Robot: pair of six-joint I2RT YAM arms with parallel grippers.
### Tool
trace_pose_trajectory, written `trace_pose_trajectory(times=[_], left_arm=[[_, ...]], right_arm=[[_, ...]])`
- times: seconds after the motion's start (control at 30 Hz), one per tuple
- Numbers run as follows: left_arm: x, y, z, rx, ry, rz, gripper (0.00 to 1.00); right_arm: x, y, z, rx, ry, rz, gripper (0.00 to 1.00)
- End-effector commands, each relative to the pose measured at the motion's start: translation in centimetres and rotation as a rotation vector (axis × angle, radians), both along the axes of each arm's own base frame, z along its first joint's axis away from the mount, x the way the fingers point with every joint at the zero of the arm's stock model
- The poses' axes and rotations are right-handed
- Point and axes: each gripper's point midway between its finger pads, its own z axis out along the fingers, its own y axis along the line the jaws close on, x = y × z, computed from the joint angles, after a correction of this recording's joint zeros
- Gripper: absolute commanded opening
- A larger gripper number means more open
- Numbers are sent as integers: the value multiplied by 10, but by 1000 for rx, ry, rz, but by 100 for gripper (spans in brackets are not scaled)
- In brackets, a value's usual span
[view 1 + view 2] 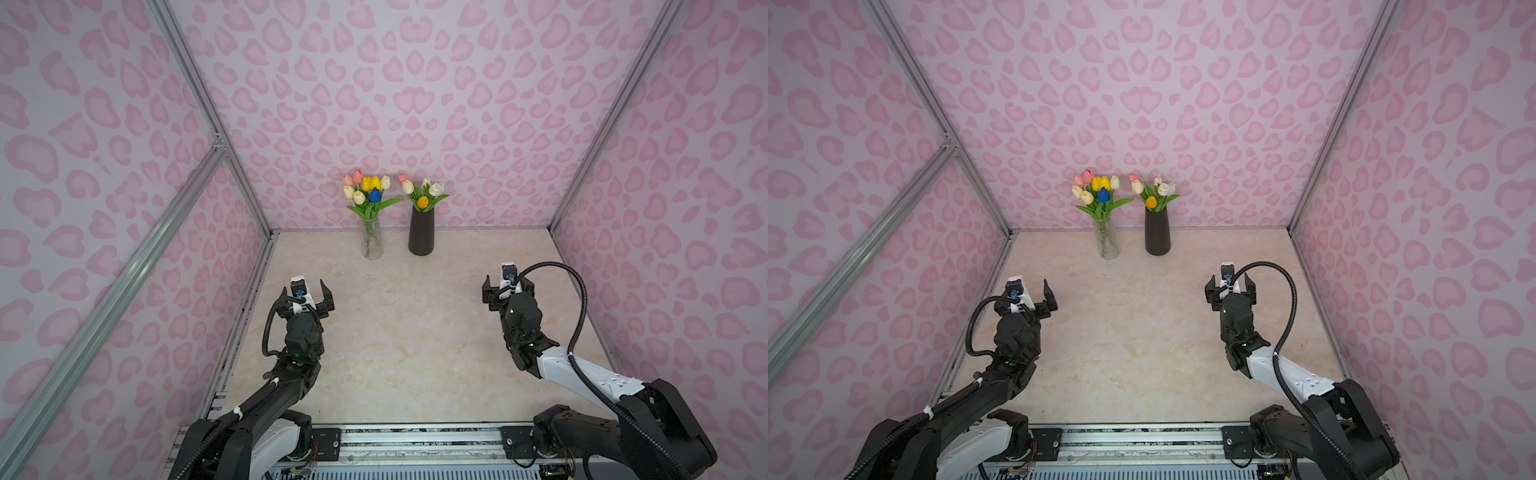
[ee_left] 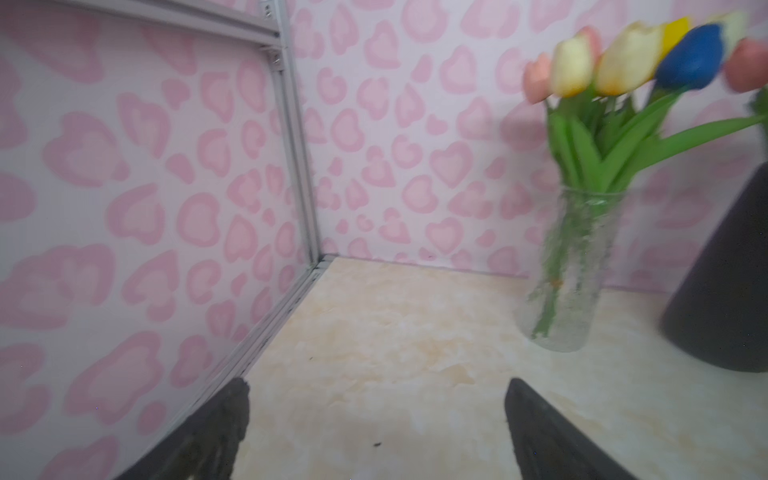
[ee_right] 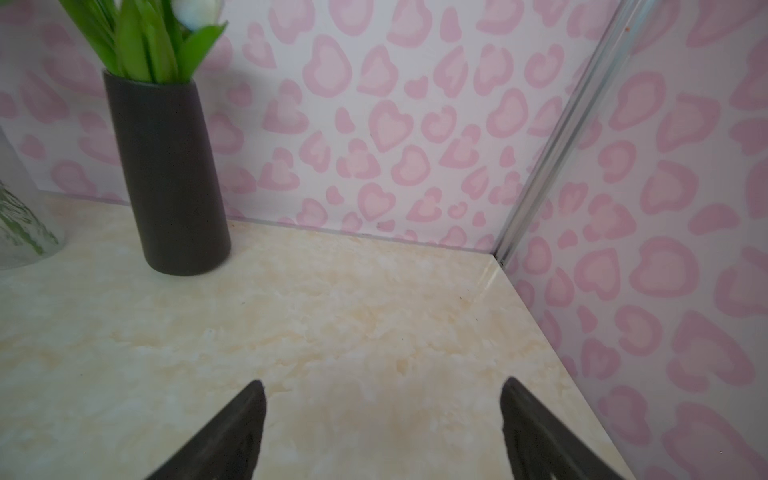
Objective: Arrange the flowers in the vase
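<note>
The flowers stand in two bunches at the back wall. Pink, yellow, cream and blue tulips (image 1: 368, 189) (image 1: 1098, 189) (image 2: 631, 62) fill a clear glass vase (image 1: 371, 239) (image 1: 1106, 241) (image 2: 569, 270). Just right of it, white, pink and orange tulips (image 1: 422, 191) (image 1: 1154, 191) sit in a black vase (image 1: 421, 232) (image 1: 1157, 235) (image 3: 170, 174). My left gripper (image 1: 307, 296) (image 1: 1025, 297) (image 2: 378, 386) hovers open over the tabletop, well in front of the glass vase. My right gripper (image 1: 507, 286) (image 1: 1229, 286) (image 3: 383, 385) is open too, in front and right of the black vase. Neither holds anything.
The marbled beige tabletop (image 1: 399, 332) is boxed in by pink heart-patterned walls on three sides, with aluminium frame posts (image 1: 232, 166) at the corners. A metal rail (image 1: 415, 436) runs along the near edge between the two arm bases.
</note>
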Motion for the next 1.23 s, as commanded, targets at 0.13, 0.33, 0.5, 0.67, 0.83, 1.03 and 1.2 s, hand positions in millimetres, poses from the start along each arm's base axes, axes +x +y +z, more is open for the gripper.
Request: trace_pose_trajectory(times=[0.13,0.33,0.5,0.67,0.83,1.03,1.2], left_arm=[[26,8,-51,11,150,-59,97],[25,-6,-57,-82,81,-234,97],[33,-17,-73,-56,97,-304,97],[52,11,-82,-165,167,-202,97],[49,12,-82,-165,160,-204,97],[53,8,-83,-162,171,-230,97],[51,8,-83,-161,171,-230,97]], right_arm=[[-4,-51,-44,-17,71,-154,88],[-9,-71,-53,91,-45,-129,88],[-9,-51,-72,78,-59,14,88],[-1,-80,-77,136,-48,-125,90],[10,-97,-86,177,34,-217,98],[10,-93,-83,152,10,-197,99],[9,-92,-83,150,12,-203,99]])
